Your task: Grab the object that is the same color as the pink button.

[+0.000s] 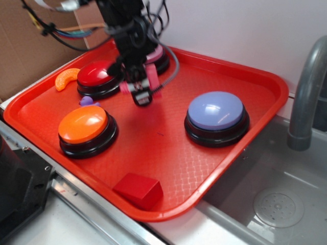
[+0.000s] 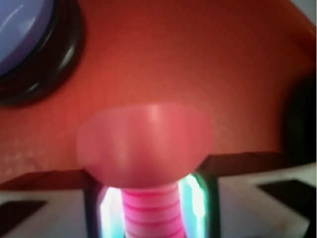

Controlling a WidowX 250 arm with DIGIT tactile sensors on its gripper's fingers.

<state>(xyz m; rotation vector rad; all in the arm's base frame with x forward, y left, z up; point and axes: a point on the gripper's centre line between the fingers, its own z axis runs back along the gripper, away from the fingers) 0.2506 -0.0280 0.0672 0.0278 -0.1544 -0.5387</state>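
Observation:
My gripper (image 1: 141, 91) is shut on the hot-pink toy bolt (image 1: 152, 76) and holds it above the red tray, between the red button and the periwinkle button. In the wrist view the bolt's wide head (image 2: 146, 141) fills the middle, and its ribbed shaft (image 2: 151, 215) sits between my jaws at the gripper (image 2: 151, 201). The pale pink button (image 1: 157, 56) on its black base stands at the back of the tray, mostly hidden behind my arm.
The red tray (image 1: 255, 76) also holds a periwinkle button (image 1: 216, 111) (image 2: 20, 29), a red button (image 1: 97, 74), an orange button (image 1: 83, 124), an orange slice piece (image 1: 66, 78), a red wedge (image 1: 138, 190) and a small purple piece (image 1: 88, 102). A sink and grey faucet (image 1: 306, 92) are at right.

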